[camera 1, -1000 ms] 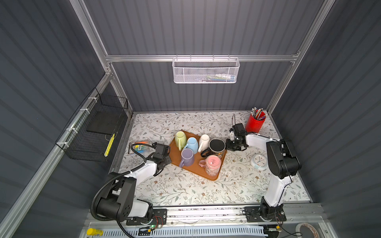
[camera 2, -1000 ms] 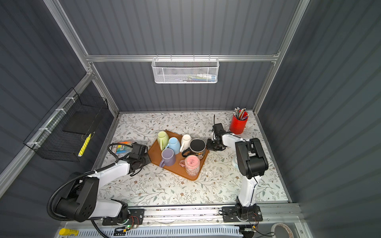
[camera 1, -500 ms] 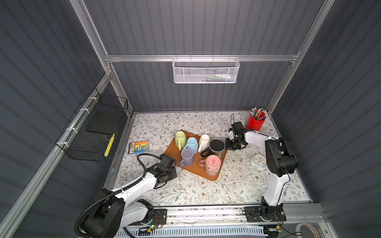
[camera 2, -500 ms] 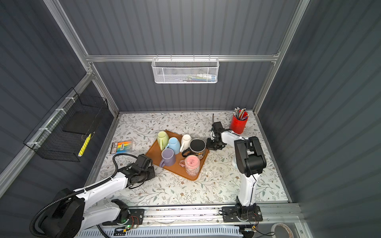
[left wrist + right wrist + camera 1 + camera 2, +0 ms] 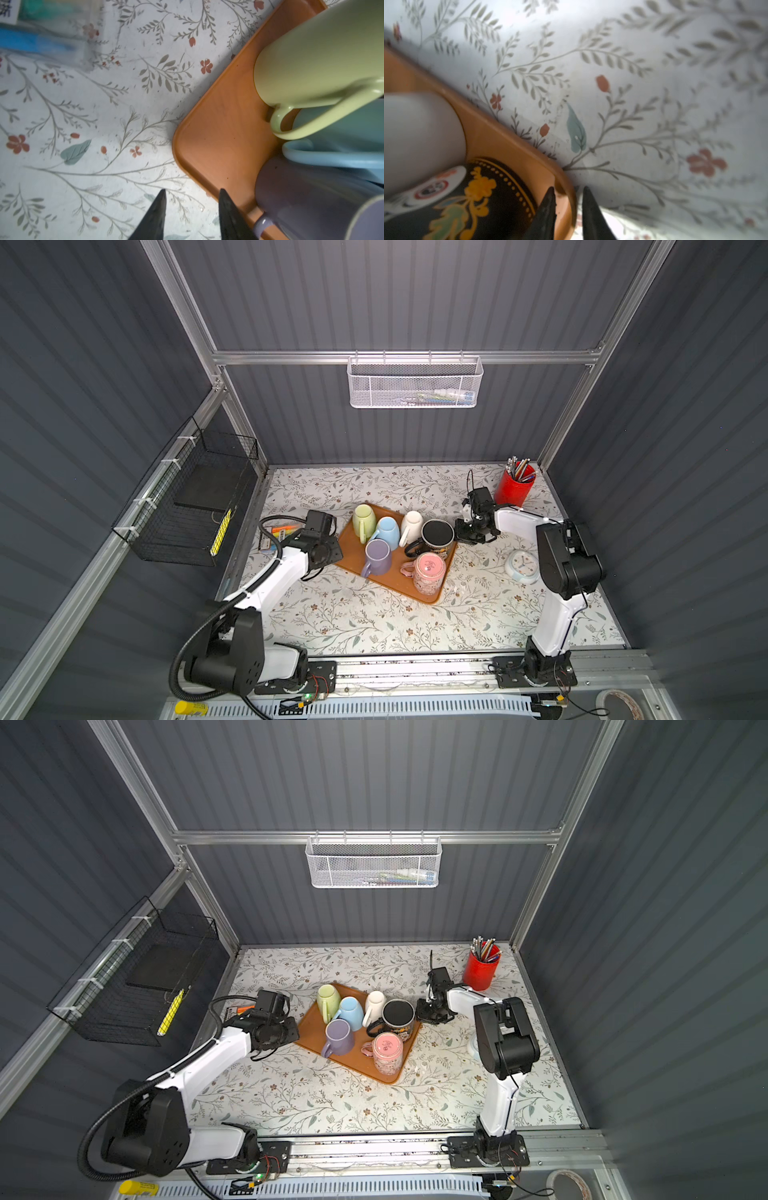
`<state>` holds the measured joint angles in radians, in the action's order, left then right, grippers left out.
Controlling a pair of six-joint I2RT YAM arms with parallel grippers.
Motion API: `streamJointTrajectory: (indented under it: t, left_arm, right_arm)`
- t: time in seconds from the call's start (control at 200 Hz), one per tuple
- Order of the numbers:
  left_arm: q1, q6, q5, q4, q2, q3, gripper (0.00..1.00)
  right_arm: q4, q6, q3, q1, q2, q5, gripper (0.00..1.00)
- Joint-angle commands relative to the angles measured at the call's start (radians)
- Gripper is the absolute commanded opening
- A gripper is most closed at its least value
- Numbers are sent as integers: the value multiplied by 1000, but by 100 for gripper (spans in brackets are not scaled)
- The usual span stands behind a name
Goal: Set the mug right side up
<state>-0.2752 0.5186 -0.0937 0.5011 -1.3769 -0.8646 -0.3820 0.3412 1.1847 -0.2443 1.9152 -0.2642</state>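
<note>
- Dark grey ribbed walls close in a floral counter [image 5: 353,626]. An orange tray [image 5: 397,580] lies at a slant near its middle.
- Six mugs crowd the tray, some touching: green mug [image 5: 362,517], blue mug [image 5: 388,529], white mug [image 5: 411,522], black mug [image 5: 436,533], purple mug [image 5: 377,556] and pink mug [image 5: 430,572].
- Most show a flat base upward, so they look inverted. The black mug's dark top could be either mouth or base. I cannot tell which mug the task means, and none is in my grasp.
- My left fingers [image 5: 155,218] are parted and empty, raised above the tray's left corner, a little left of the purple mug's handle. From here I judge the purple and green mugs the easiest to reach.
- My right fingers [image 5: 546,214] are slightly parted and straddle the tray's rim on the far side. One tip is inside next to the black mug, the other outside over the counter. They do not appear to pinch the rim.
- With one arm on each side, I judge that one could steady the tray while the other lifts and flips a mug.
- Tight packing leaves little room around any mug, so a neighbour could be knocked.
- A red pen cup [image 5: 514,489] and a small white clock [image 5: 521,566] stand well apart on the right, clear of the work.
</note>
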Motion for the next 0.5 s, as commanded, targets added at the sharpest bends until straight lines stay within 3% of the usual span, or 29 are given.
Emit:
streamJointTrajectory:
  t: [0.0, 0.19, 0.495]
  left_arm:
    - [29, -106, 74, 9, -97, -86, 42]
    - [60, -186, 121, -17, -232, -205, 42]
    - [76, -346, 83, 59, -445, -392, 54]
  right_arm:
    - [22, 47, -43, 14, -44, 7, 33]
    - [58, 82, -108, 32, -127, 2, 38]
    - [194, 195, -291, 36, -279, -61, 35]
